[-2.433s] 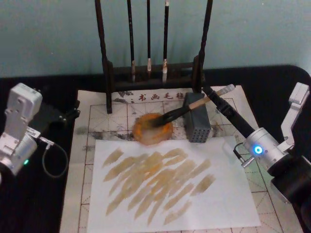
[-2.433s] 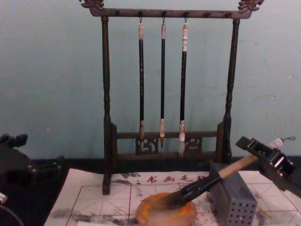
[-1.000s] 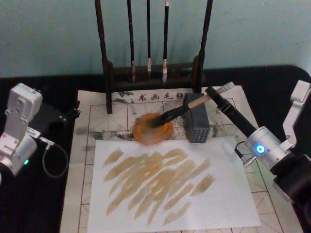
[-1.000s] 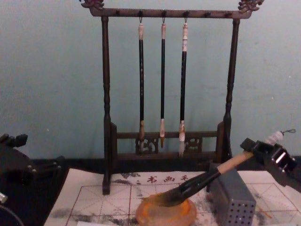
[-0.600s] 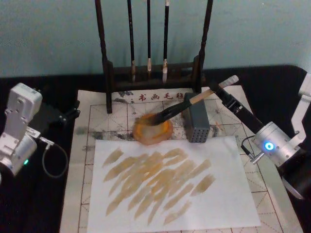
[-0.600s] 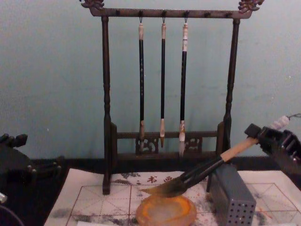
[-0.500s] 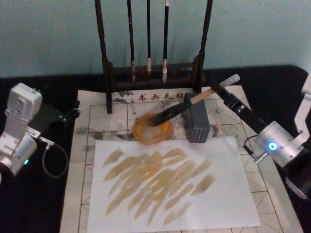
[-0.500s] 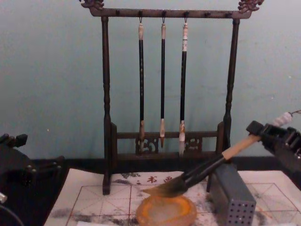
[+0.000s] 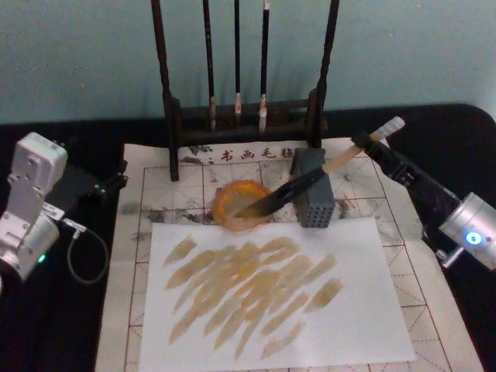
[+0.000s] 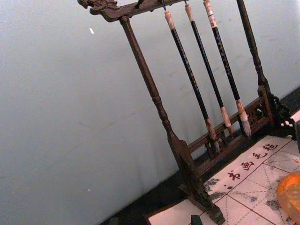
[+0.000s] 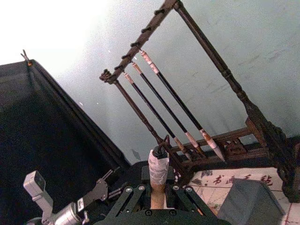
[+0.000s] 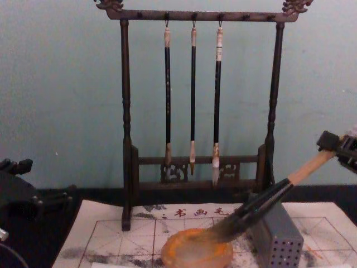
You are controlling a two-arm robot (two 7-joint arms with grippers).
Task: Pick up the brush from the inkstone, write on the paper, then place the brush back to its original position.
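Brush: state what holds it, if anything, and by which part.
The right tool holds the brush near the top of its tan handle, just below the white end. Left tool idle.

Brush rack (image 9: 172,132) stands on the paper's (image 9: 132,256) far edge. Inkstone (image 9: 232,198) sits just near of it, perforated block (image 9: 316,208) just right. Loose sheet (image 9: 349,310) lies nearer, on the paper. Brush (image 9: 291,190) slants across the block, bristles at the inkstone, handle in the right gripper (image 9: 366,144) at far right.
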